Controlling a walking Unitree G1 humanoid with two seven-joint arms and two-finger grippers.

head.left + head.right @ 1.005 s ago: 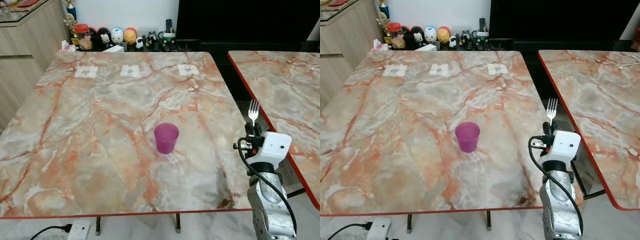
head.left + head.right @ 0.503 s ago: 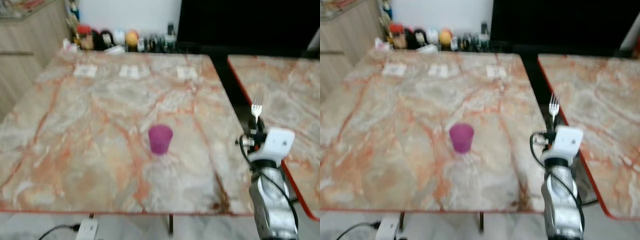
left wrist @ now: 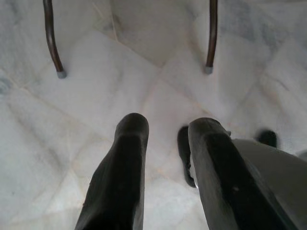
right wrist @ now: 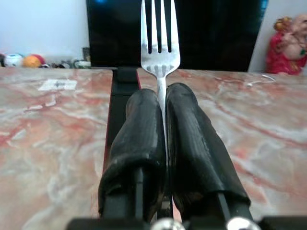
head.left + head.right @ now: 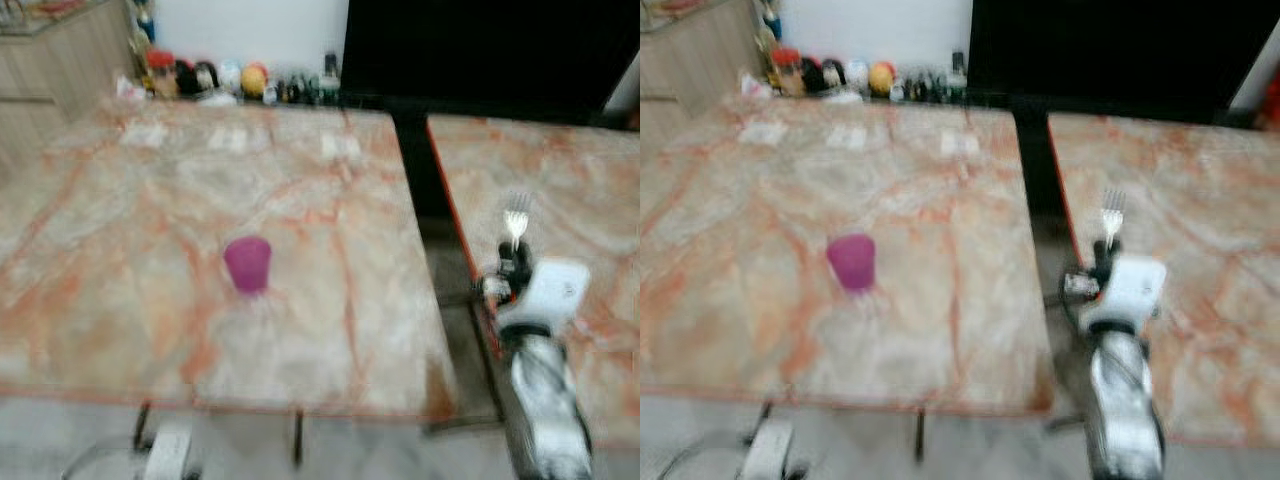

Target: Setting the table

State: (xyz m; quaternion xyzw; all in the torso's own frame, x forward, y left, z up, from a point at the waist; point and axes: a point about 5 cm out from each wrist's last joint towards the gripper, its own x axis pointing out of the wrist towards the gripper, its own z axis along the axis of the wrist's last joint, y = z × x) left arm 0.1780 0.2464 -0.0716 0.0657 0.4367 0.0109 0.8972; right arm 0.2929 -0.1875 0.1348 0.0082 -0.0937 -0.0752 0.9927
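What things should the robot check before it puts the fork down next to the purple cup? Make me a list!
1. Fork held tight: ok. The right gripper is shut on the fork, tines forward.
2. Fork straight: ok, it lies about level between the fingers.
3. Purple cup standing: ok, upright on the left table.
4. Gripper over the cup's table: not ok. It hangs over the gap between the left table and the right table.
5. Sharp view: not ok, both eye views are blurred.
6. Left gripper out of the way: ok, open and pointing at the floor.
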